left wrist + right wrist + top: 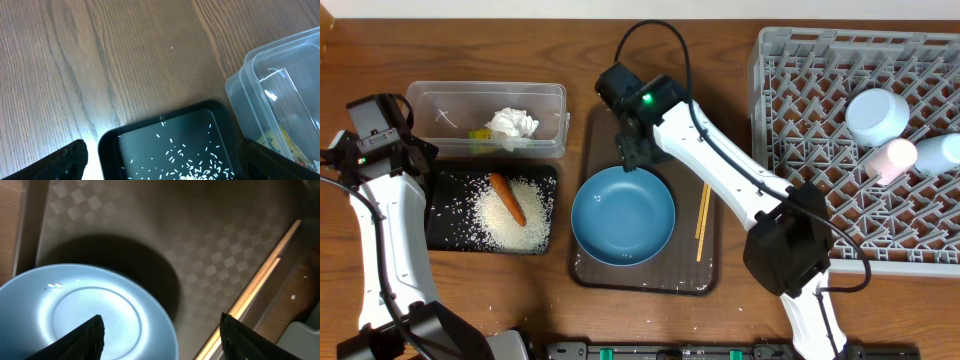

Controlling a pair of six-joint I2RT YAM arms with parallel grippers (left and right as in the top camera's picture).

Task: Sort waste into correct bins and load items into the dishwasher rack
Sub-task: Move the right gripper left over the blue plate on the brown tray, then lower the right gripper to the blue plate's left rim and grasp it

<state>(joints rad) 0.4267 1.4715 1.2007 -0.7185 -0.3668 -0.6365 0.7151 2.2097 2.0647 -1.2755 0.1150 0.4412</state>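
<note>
The blue dish (623, 216) sits on the dark brown serving tray (588, 150) with the chopsticks (702, 220) to its right. My right gripper (633, 152) is open and empty just above the dish's far rim; the right wrist view shows the dish (85, 310) and chopsticks (255, 290) between its fingers (162, 340). The rice (515, 215) and carrot (507, 198) lie in the black tray (445, 210). Tissue (512, 124) and wrapper (480, 134) lie in the clear tub (485, 118). My left gripper (162, 162) is open over the black tray's corner (150, 135). The bowl (876, 114) and cup (932, 153) rest in the rack (800, 150).
A pinkish-white cup (890, 160) also lies in the rack beside the others. The clear tub (280, 95) stands right next to the black tray in the left wrist view. Bare wooden table (100, 60) lies beyond the tray.
</note>
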